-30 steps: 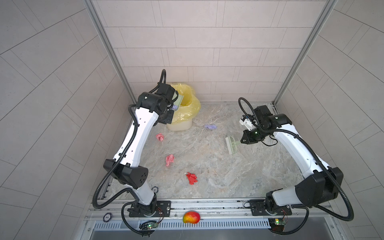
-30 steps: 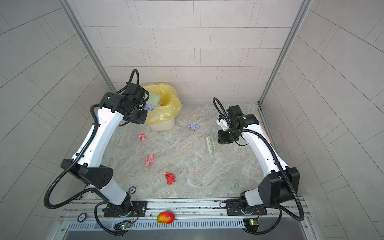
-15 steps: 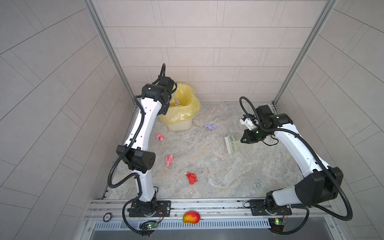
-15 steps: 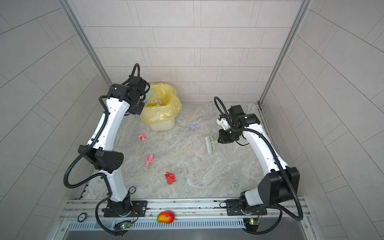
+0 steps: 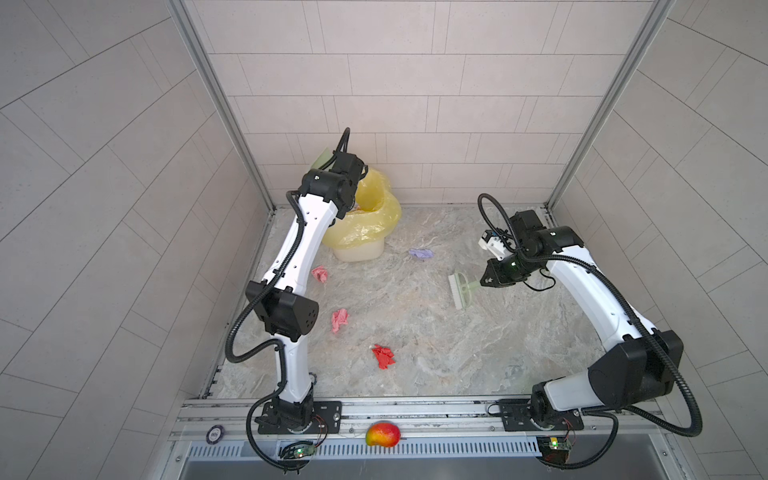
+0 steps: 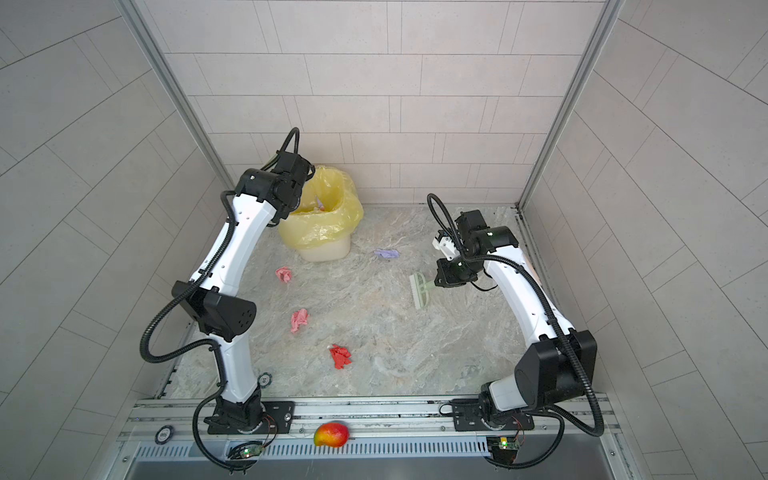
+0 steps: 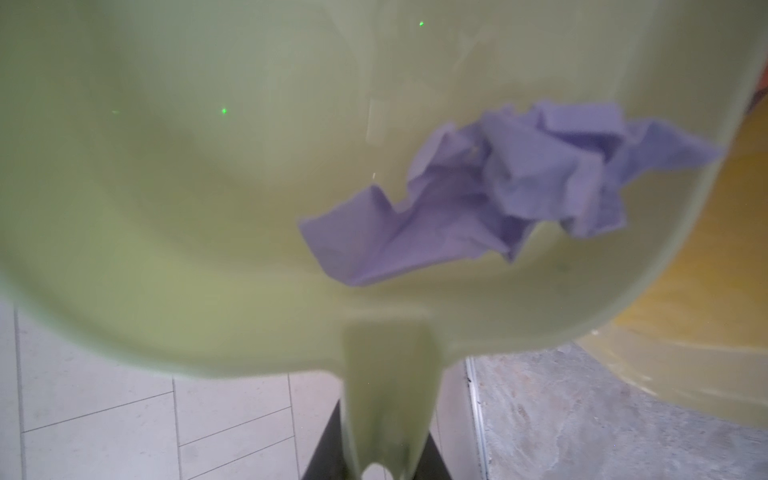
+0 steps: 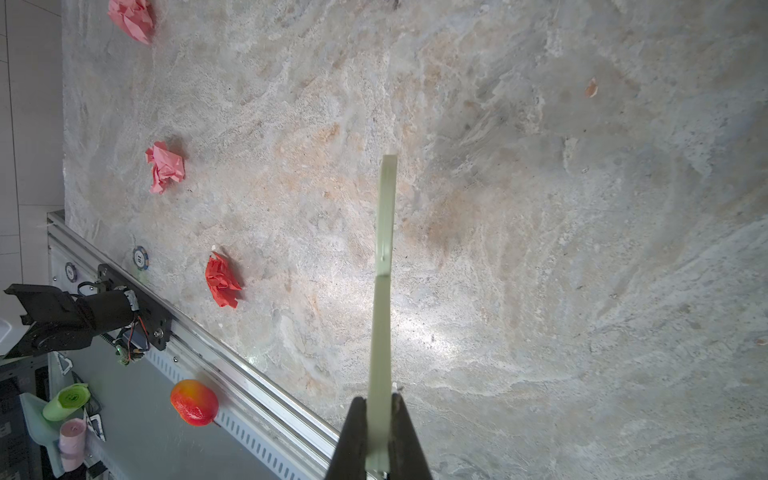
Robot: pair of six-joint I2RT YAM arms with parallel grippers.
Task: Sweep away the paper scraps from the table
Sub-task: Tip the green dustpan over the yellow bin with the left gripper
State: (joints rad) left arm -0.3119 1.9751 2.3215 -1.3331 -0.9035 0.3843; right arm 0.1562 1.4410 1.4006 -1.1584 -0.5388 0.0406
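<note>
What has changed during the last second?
The left arm swung more upright, raising the pale green plastic dustpan with the crumpled lavender paper wad beside the yellow-bagged bin; the left pincer kept its grip. The right pincer, its pale green brush and the four paper scraps on the marble table stayed put.

White arms (image 5: 304, 245), black joints (image 5: 291, 311), ribbed black cables (image 5: 228, 345).

Bin (image 5: 384, 199) back-L on table (image 5: 478, 353), dustpan (image 7: 166, 208) near its rim; scraps (image 5: 339, 321) L-ctr; brush (image 5: 458, 291) R; mango (image 5: 382, 434), front rail (image 5: 415, 409).
</note>
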